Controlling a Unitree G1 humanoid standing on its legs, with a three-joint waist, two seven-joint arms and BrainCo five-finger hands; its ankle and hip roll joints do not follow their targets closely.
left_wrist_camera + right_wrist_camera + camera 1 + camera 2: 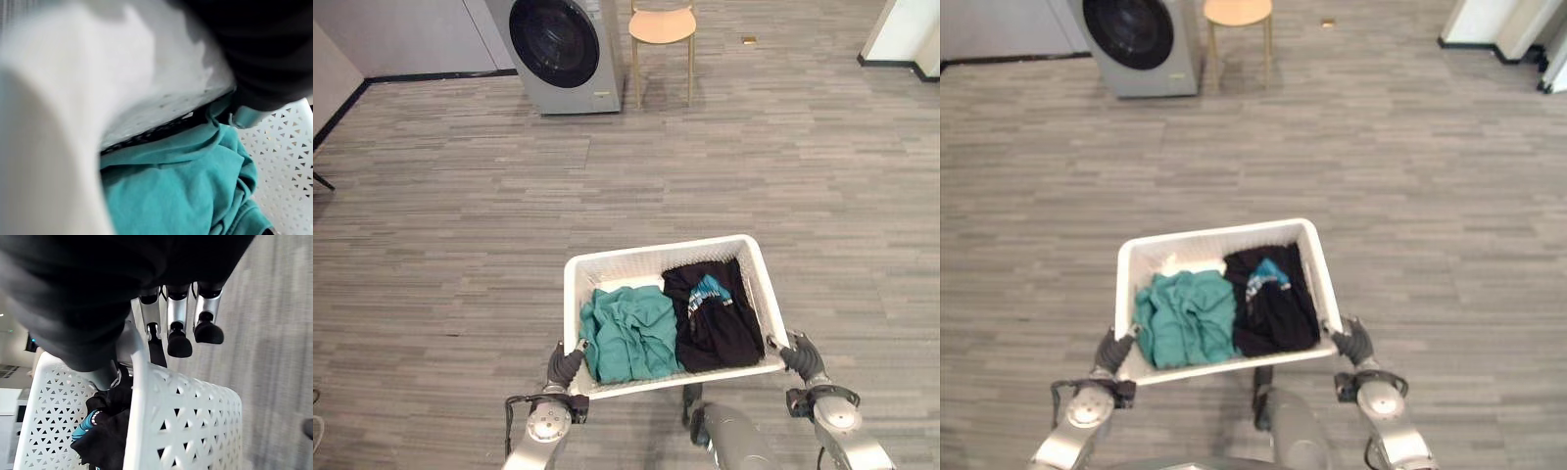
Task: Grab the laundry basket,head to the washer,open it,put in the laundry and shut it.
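You have the laundry basket (667,262), white with perforated walls, carried in front of you above the wood-look floor (450,245). The left hand (564,365) sits at the basket's near left corner; its fingers are clenched around the rim. The right hand (801,355) is at the near right corner; in the right wrist view its fingers (178,340) hang curled down the outside of the basket wall (190,411) with the thumb on the inner side, clamping the rim.

Inside the basket, a teal garment (628,333) lies bunched against the left wall, reaching the near edge. A black garment (715,313) with a teal print lies just beside it, touching it, against the right wall. A patch of white basket floor shows at the far left corner.

The washer (563,49), grey with a dark round door that is shut, stands well apart at the far side of the floor, slightly to the left. A light wooden chair (663,37) stands just beside the washer's right side.
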